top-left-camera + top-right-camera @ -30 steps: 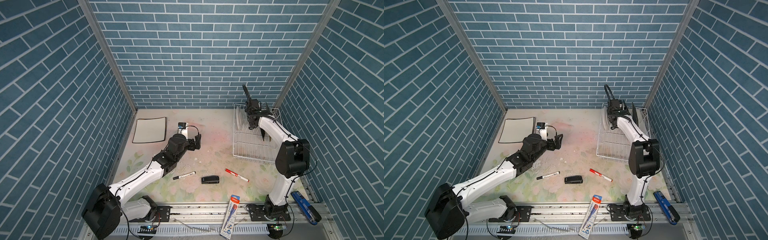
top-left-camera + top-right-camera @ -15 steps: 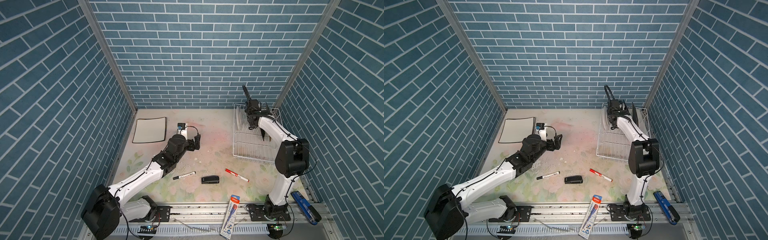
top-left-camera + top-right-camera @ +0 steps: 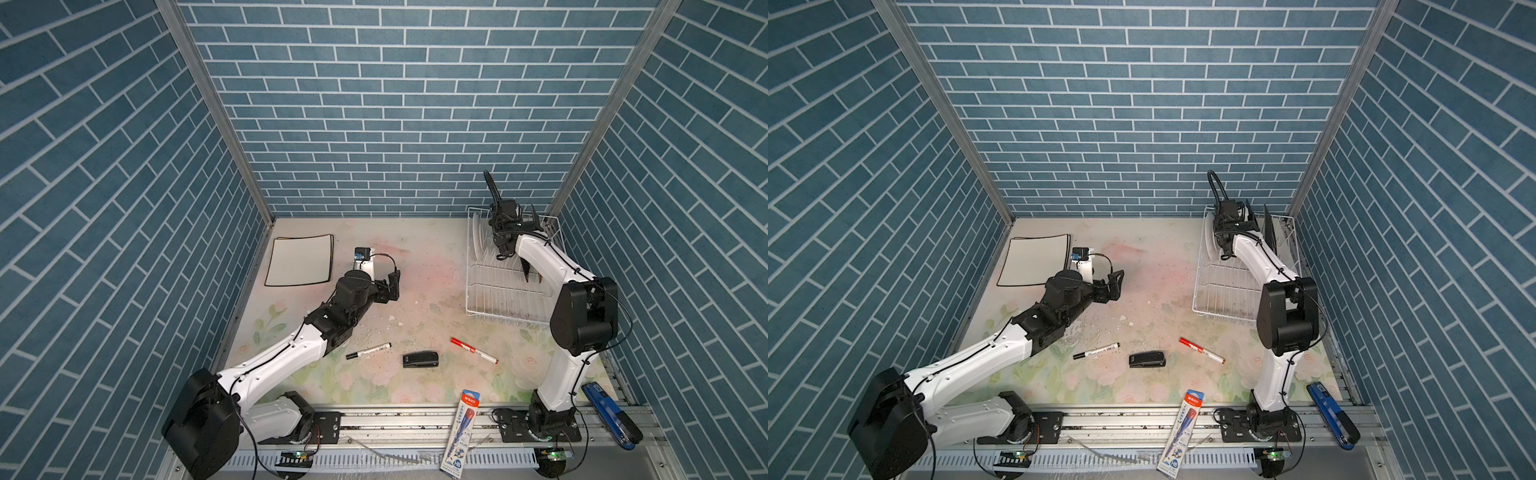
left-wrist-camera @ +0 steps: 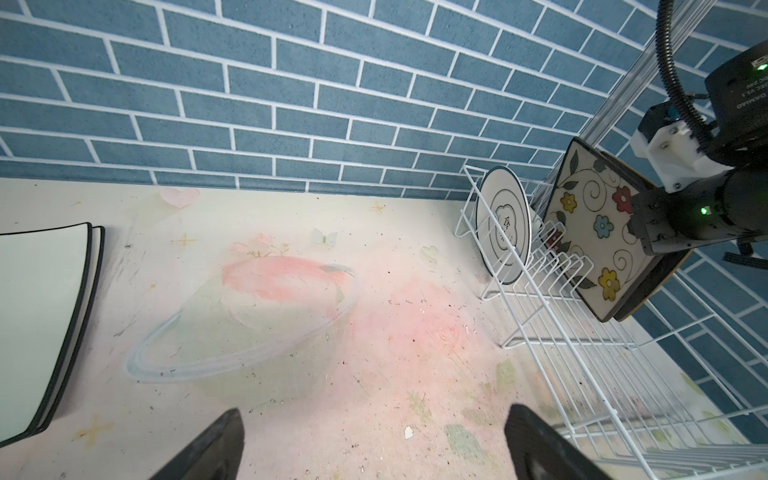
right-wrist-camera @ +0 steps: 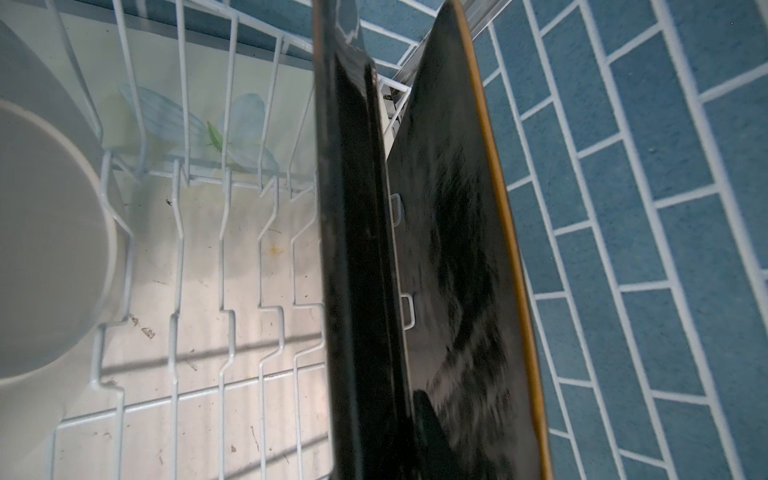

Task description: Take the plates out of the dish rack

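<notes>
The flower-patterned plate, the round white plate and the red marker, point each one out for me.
flower-patterned plate point(image 4: 597, 232), left wrist view, on its painted face.
round white plate point(image 4: 503, 224), left wrist view, on its centre mark.
red marker point(image 3: 473, 350), in a top view, on its barrel.

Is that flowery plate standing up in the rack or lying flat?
Standing on edge. The flower-patterned plate sits upright between the dish rack's wire tines, leaning slightly.
</notes>
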`<state>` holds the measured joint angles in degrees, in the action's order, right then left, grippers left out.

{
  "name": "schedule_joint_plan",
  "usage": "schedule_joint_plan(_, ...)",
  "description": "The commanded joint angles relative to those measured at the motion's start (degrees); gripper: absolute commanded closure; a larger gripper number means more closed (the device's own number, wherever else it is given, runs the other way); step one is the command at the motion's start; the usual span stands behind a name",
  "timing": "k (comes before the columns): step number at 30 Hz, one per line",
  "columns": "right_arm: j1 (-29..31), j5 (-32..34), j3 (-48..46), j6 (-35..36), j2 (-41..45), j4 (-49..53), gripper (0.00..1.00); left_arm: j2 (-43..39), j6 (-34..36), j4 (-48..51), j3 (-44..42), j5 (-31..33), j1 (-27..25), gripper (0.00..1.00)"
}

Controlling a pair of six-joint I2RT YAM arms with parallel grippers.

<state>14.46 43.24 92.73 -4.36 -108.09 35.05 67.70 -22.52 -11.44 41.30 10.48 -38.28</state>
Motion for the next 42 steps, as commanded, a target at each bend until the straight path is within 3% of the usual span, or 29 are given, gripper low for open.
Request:
schedule_joint_plan(1,-0.42,1.23,-2.27,-0.74,0.25,0.19,0.95,-1.08,-0.51,-0.60,-1.04,0.69,-0.30,0.00)
schedule_joint_plan(7,-0.40,1.40,-2.90,-0.09,0.64,-0.03,1.00,-1.26,-0.34,-0.42,-1.04,0.90,-0.30,0.00)
schedule_joint_plan(42,-0.22,5.68,-4.24,7.69,5.17,-7.00,1.00,-1.42,-0.15,0.37,-0.74,1.83,-0.21,0.00)
